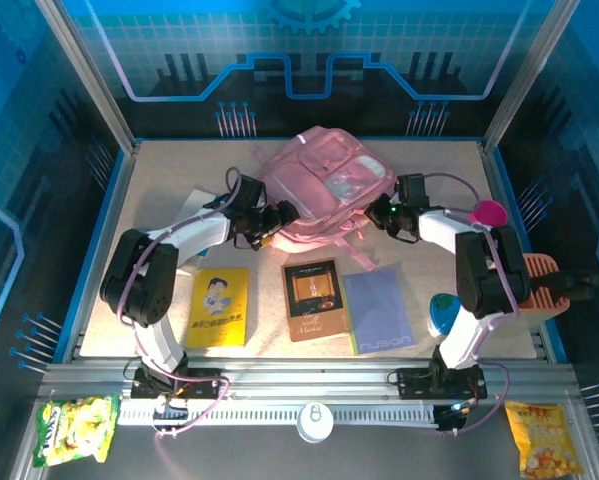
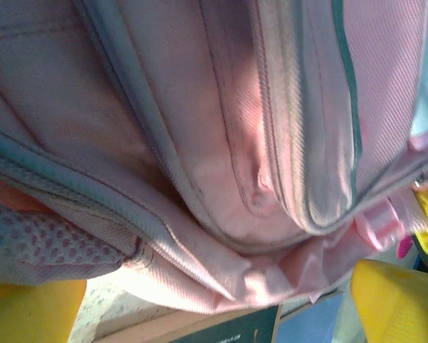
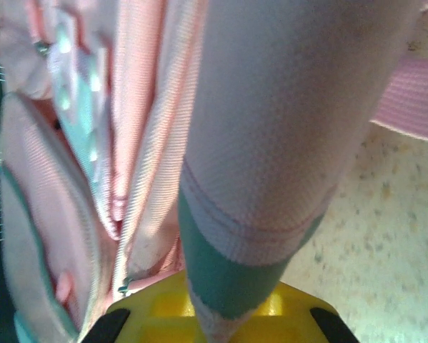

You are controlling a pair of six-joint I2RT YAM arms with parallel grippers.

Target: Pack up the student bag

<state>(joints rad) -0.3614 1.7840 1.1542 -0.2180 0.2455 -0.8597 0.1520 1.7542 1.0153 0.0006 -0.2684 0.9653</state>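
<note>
Right gripper [image 1: 384, 214] [image 3: 214, 314]: clamped shut on a pink-and-teal strip of the student bag [image 1: 324, 185] [image 3: 271, 143], at its near right side.
Left gripper [image 1: 277, 213] [image 2: 214, 311]: spread wide, held nothing, close against the near left edge of the student bag [image 2: 221, 143].
Place of student bag: far middle of table [image 1: 159, 190], between both grippers.
Grey-blue notebook [image 1: 377, 310]: near, right of centre.
Brown book [image 1: 312, 298]: just left of notebook.
Yellow book [image 1: 218, 306]: near left, apart.

Overhead view: bright, even light from above. Blue cast on the enclosure walls [image 1: 309, 40]. The table [image 1: 159, 200] is well exposed, with short soft shadows beside the student bag [image 1: 324, 185]. Corner posts [image 1: 84, 70] lean outward at the frame edges.

Left wrist view: bag fabric soft-focused, centre fold shaded, glare at the right edge.

Right wrist view: nearest strap [image 3: 271, 128] blurred and washed out at the top. Table speckle is sharper.
</note>
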